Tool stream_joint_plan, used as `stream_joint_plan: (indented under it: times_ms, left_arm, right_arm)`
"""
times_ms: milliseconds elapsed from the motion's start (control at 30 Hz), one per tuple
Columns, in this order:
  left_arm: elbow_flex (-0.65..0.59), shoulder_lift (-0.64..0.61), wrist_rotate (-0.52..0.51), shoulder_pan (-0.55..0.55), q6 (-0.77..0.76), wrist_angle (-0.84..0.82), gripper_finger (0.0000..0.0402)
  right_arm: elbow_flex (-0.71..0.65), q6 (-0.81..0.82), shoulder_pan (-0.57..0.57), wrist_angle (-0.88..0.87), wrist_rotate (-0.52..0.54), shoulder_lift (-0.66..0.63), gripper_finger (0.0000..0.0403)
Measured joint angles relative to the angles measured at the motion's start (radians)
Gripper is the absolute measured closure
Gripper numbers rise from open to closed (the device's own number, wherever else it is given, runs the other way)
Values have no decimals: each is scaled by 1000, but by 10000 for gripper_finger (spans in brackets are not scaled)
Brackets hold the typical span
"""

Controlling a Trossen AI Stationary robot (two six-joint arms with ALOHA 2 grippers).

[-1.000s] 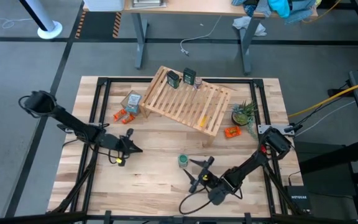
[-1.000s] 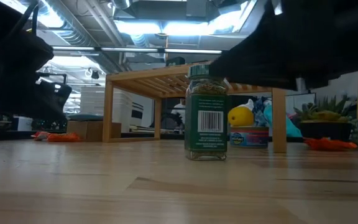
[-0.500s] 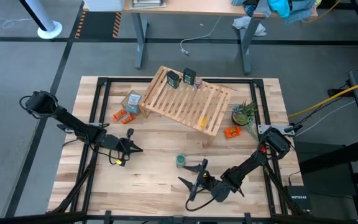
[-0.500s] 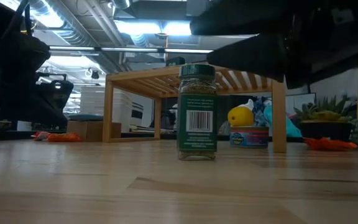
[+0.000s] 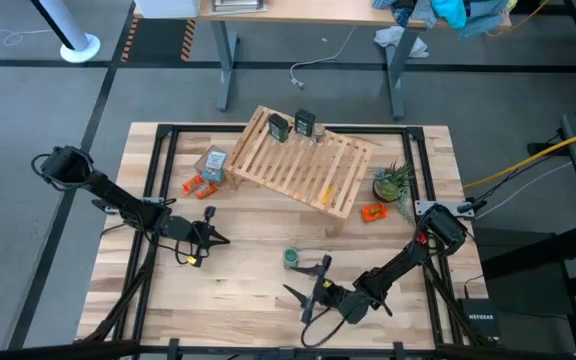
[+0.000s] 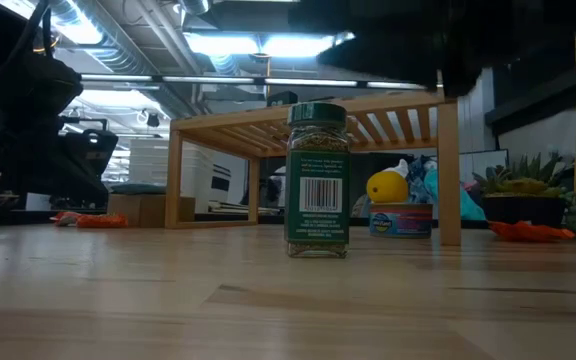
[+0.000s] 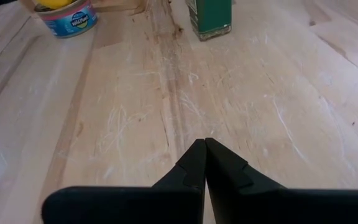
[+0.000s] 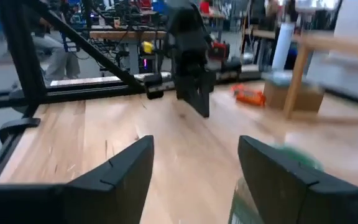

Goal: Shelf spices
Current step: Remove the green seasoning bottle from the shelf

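Two dark jars [image 5: 290,125] already on shelf [image 5: 303,160]. Green jar [image 5: 293,258] upright on table, front of shelf. Right gripper [image 5: 305,285] just beside jar, fingers apart, holding nothing. Better square jaws around jar before closing. Left gripper [image 5: 218,238] pinched together, empty, left of jar.

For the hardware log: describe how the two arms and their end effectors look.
Both arms are dark, jointed links. The left end effector has two matte black fingers tapering to wedge tips, with a small yellow mark at its wrist. The right end effector has broad black fingers with stepped inner faces, and a black cable loops behind it.
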Motion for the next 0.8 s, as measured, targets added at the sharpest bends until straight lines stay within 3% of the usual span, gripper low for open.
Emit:
stream_joint_plan:
  times_ms: [167,400,567,800]
  left_arm:
    - [0,0,0,0,-8,0,401]
    - [0,0,37,-1,-24,0,399]
    - [1,0,56,-1,-23,25,399]
    - [21,55,117,-1,15,107,400]
  right_arm:
    - [47,-189,26,-9,72,0,255]
    - [58,-337,108,-9,387,0,392]
    - [58,-336,152,-9,473,0,394]
    - [22,-154,121,-82,397,0,399]
